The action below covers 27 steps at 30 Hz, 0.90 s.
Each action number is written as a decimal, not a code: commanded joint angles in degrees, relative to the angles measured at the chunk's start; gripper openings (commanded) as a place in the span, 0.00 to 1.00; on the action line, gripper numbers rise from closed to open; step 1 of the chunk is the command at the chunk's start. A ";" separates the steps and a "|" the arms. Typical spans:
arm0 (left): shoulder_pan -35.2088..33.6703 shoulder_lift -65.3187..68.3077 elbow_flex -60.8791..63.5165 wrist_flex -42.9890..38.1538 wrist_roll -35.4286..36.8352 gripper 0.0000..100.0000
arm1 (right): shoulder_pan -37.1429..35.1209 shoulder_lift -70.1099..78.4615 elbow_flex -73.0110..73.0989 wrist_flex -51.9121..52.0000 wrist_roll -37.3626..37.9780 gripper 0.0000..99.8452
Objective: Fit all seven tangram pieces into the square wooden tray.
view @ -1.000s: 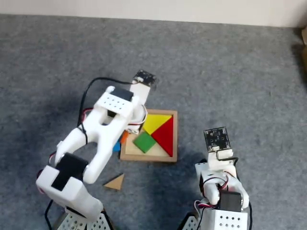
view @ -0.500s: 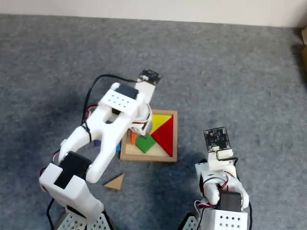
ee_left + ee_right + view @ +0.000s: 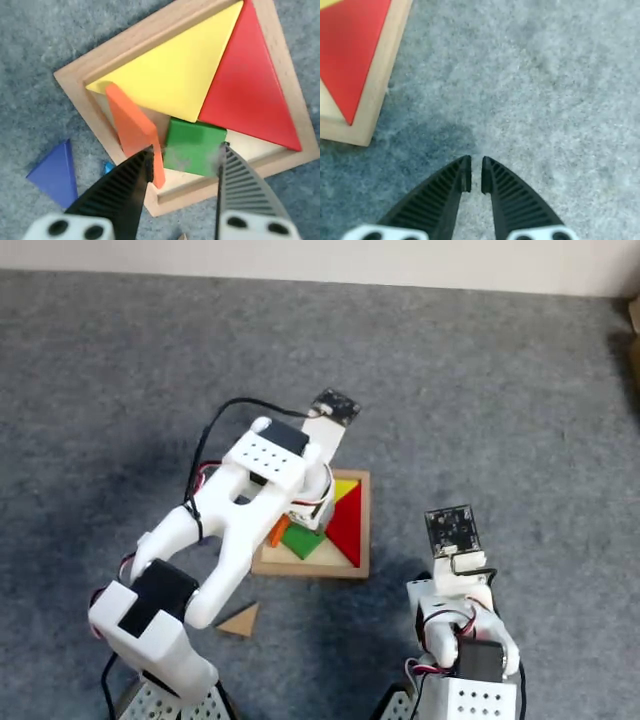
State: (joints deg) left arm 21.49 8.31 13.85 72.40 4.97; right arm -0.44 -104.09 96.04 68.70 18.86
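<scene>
The square wooden tray point(image 3: 75, 82) holds a yellow triangle point(image 3: 175, 70), a red triangle point(image 3: 250, 90) and a green square point(image 3: 192, 147). An orange parallelogram point(image 3: 132, 127) leans tilted over the tray's inner edge, next to the green square. My left gripper point(image 3: 185, 150) hangs open just above the green square, one fingertip point(image 3: 145, 160) touching the orange piece. In the high view the left arm point(image 3: 265, 480) covers the tray's point(image 3: 362, 540) left half. My right gripper point(image 3: 475, 175) is shut over bare carpet beside a tray corner point(image 3: 375, 100).
A blue triangle point(image 3: 52, 172) and a small light-blue piece point(image 3: 107, 167) lie on the carpet just outside the tray. A tan triangle point(image 3: 240, 620) lies near the left arm's base. Grey carpet stretches free behind and to the right of the tray.
The left arm has swung right over the tray. The orange piece has moved from the tray's left edge into the tray. The right arm has kept still.
</scene>
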 commanded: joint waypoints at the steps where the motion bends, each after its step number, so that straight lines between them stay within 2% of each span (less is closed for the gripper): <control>1: -3.12 -0.31 -1.63 -1.14 0.35 0.21 | 0.75 -0.66 5.05 0.48 0.53 0.05; 7: -7.43 -0.40 1.80 -7.47 0.35 0.21 | 0.75 -0.66 5.05 0.66 0.53 0.05; 14: -10.15 -0.31 1.89 -8.00 0.26 0.21 | 2.42 -0.66 5.05 0.48 0.53 0.05; 19: -13.05 0.13 3.30 -12.13 0.26 0.21 | 2.42 -0.66 5.05 0.48 0.53 0.05; 27: -13.23 3.30 3.03 -12.40 0.26 0.21 | 2.42 -0.66 5.05 0.48 0.53 0.05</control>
State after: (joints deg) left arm 9.45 12.00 17.19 60.35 5.32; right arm 1.32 -104.09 96.04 69.05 18.86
